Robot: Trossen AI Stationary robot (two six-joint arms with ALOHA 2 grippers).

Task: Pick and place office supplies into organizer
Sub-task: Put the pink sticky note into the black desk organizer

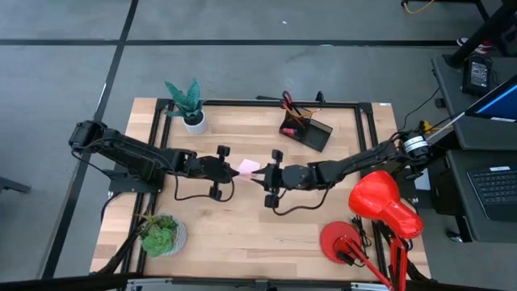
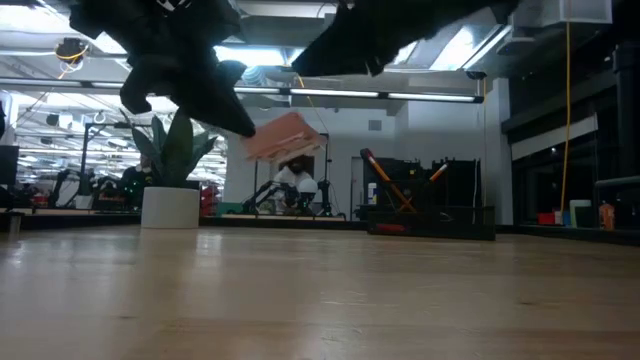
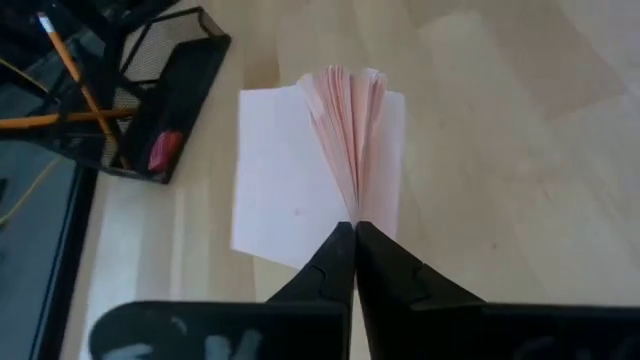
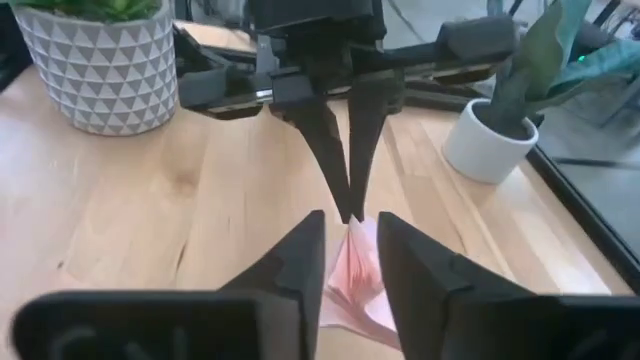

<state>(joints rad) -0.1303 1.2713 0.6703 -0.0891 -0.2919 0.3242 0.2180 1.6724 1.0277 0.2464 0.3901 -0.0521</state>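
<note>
The pink sticky-note pad [image 1: 249, 167] is in the air above the middle of the table, its sheets fanned apart [image 3: 345, 130]; in the low view the pad [image 2: 285, 135] is tilted and clear of the wood. My left gripper [image 1: 234, 168] is shut on it from the table's left. My right gripper [image 4: 350, 235] faces it from the right, open, one finger on either side of the pad's other end [image 4: 352, 275]; I see no touch. The black mesh organizer [image 1: 308, 131] stands near the far edge with orange pencils [image 3: 75, 95] and a red eraser [image 3: 165, 150] in it. My left gripper [image 3: 355, 228] pinches the pad at the middle of one edge [image 3: 353, 205] between its two fingertips, slanting down from the table's left. Several sheets fan out from the pinch. The pad is lifted clear of the table and tilts slightly upward away from the fingers.
A white pot with a green plant [image 1: 192, 113] stands at the far left; a patterned pot with a succulent [image 1: 161, 236] sits at the near left. A red desk lamp [image 1: 380, 206] fills the near right corner. Bare wood [image 1: 242, 234] lies near the front middle.
</note>
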